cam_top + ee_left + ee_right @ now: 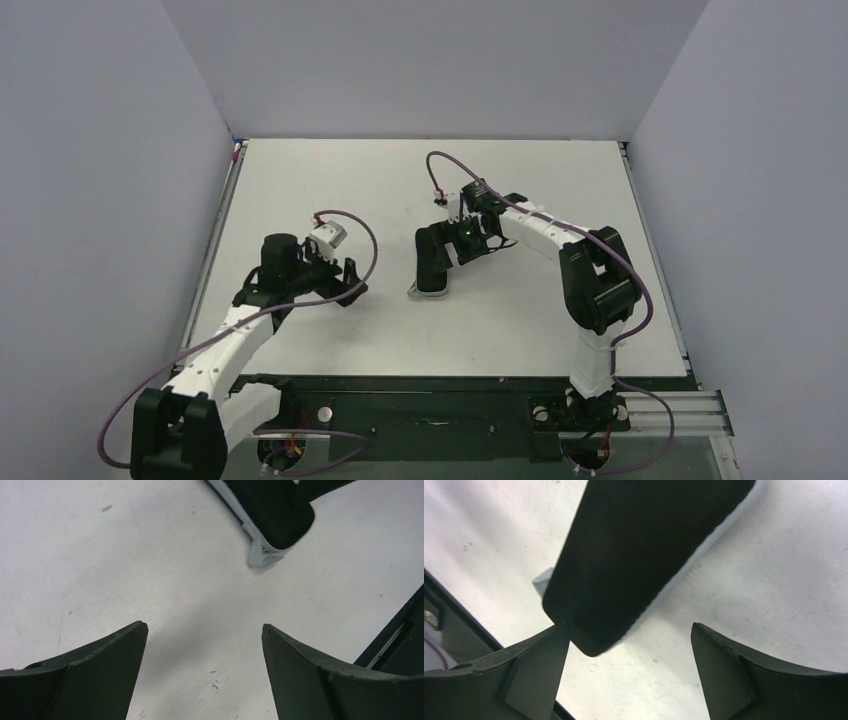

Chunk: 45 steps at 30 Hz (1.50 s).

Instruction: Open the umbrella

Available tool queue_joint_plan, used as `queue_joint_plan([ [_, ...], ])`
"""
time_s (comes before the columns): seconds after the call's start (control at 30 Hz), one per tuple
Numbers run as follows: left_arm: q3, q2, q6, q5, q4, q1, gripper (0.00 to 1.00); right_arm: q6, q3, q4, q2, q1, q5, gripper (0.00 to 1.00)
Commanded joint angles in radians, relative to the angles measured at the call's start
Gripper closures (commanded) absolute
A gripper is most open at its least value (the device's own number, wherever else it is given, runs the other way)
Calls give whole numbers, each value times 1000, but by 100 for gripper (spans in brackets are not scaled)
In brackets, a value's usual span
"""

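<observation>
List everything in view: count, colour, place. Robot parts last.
umbrella: one, folded, black with a pale edge, lying on the table near its centre.
table: one, white, under both arms.
walls: three, pale grey, left, back and right of the table.
cables: purple, one looped along each arm.
left arm: one, white and black, left of the umbrella, jaws open over bare table.
right arm: one, white and black, right of the umbrella, jaws open, the umbrella's end close in front of them.

The umbrella lies on the table between the left hand and right hand
</observation>
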Motion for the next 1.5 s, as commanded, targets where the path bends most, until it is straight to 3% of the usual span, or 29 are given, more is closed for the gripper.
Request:
queue_joint_plan([
  [0.0,-47,-111,181,-41,146,-122,21,163,-15,73,-9,16,-66,14],
  [0.3,-98,-13,141,-185,395,-470,44,344,-39,219,72,16,-118,27],
  [0.5,-73,145,107,-210,519,-588,57,451,-86,305,86,16,-107,40],
  [0.77,-55,313,99,-280,617,-610,64,476,-148,339,93,-14,-91,61],
  [0.9,-78,362,90,-336,691,-610,64,429,-160,300,92,-31,-83,87],
  [1.0,-86,412,85,-398,759,-612,64,402,-166,281,84,-34,-82,100],
  [1.47,-117,483,163,-365,896,-575,63,257,-171,117,59,-59,-88,100],
])
